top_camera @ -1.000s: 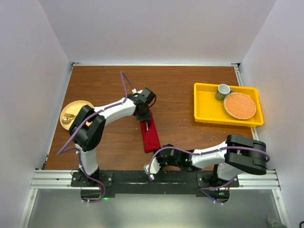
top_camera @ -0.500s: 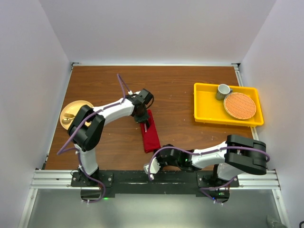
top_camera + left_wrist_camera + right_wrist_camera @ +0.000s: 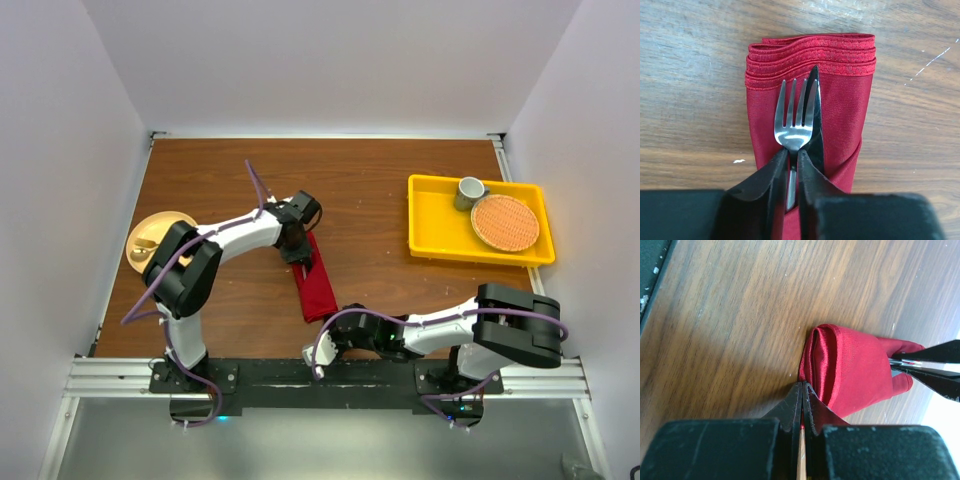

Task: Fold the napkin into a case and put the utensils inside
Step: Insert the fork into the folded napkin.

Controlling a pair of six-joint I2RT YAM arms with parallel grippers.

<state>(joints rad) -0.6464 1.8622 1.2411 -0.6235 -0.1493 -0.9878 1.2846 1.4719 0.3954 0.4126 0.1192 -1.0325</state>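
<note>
1. The case, the deep-red napkin folded into a narrow pouch, lies on the table between the two arms, well apart from the yellow tray.
2. The left gripper works at the far part of the case. Its jaws are narrow, closed around the neck of the fork.
3. The knife lies just beside the fork and touches it. Both heads rest on the red cloth and point at the hemmed, layered end. The fingers hide the handles, so it cannot be told whether these sit under a fold.
4. The right gripper is fully closed, its tips against the rounded near end of the case. Whether a layer of cloth is nipped between them cannot be told.
5. The step in hand looks like seating the utensils and letting go. The left jaws should part only a little and evenly, so that neither finger nudges the fork off the knife.
6. The left arm should then draw back along the line of the handles before lifting, so the fingers do not catch the fabric.
7. The right gripper is best used as an anchor, so the case neither slides nor unfolds.
8. The cloth looks slick and its folds loose, so a sideways tug would probably open the pouch.
</note>
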